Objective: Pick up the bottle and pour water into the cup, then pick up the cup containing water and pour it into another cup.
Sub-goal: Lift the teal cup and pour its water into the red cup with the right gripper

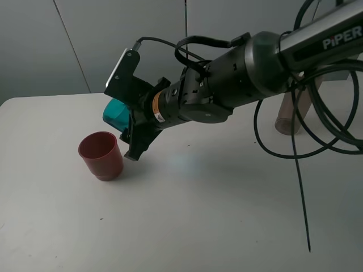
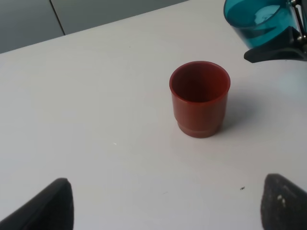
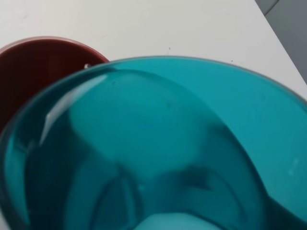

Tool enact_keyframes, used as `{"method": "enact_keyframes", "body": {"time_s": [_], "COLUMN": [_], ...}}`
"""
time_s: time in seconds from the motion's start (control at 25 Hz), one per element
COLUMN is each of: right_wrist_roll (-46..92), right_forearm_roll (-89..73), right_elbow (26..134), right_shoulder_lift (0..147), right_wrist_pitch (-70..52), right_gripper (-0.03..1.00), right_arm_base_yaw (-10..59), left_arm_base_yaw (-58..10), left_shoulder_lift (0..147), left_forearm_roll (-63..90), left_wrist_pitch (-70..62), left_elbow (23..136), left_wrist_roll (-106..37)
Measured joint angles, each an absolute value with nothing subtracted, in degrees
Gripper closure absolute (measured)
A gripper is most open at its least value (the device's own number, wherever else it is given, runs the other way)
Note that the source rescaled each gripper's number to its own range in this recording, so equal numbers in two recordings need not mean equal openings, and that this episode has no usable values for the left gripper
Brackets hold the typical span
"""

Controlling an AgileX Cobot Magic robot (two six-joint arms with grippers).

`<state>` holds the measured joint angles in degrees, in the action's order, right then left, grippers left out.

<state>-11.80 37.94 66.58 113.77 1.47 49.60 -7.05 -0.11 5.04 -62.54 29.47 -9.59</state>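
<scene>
The teal translucent cup (image 1: 115, 112) hangs tilted in the air, its mouth turned toward the dull-red cup (image 1: 101, 154), which stands upright on the white table just below and to the left. My right gripper (image 1: 129, 122) reaches across from the right and is shut on the teal cup. The right wrist view is filled by the teal cup (image 3: 168, 143), with the red cup's rim (image 3: 38, 72) behind it. The left wrist view shows the red cup (image 2: 200, 98), the teal cup (image 2: 259, 21) above it, and my left gripper (image 2: 165, 206) open, short of the red cup. The smoky bottle (image 1: 282, 120) stands at the back right, partly behind cables.
The white table (image 1: 215, 215) ends at a grey wall behind. Black cables (image 1: 298, 170) hang from the right arm over the right side of the table. My left arm is outside the exterior high view.
</scene>
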Motion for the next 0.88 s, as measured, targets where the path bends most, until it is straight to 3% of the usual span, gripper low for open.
{"method": "enact_keyframes", "body": {"time_s": [0.88], "right_wrist_roll": [-9.9], "right_forearm_roll": [37.94], "right_elbow": [71.05], "right_shoulder_lift": [116.88], "right_wrist_pitch": [-4.94], "right_gripper": [0.93], "right_arm_base_yaw": [51.64], "left_arm_base_yaw": [-7.05], "left_shoulder_lift": [-0.11], "left_forearm_roll": [4.84], "left_wrist_pitch": [-62.54], "left_elbow": [29.47], "left_wrist_roll": [-9.59]}}
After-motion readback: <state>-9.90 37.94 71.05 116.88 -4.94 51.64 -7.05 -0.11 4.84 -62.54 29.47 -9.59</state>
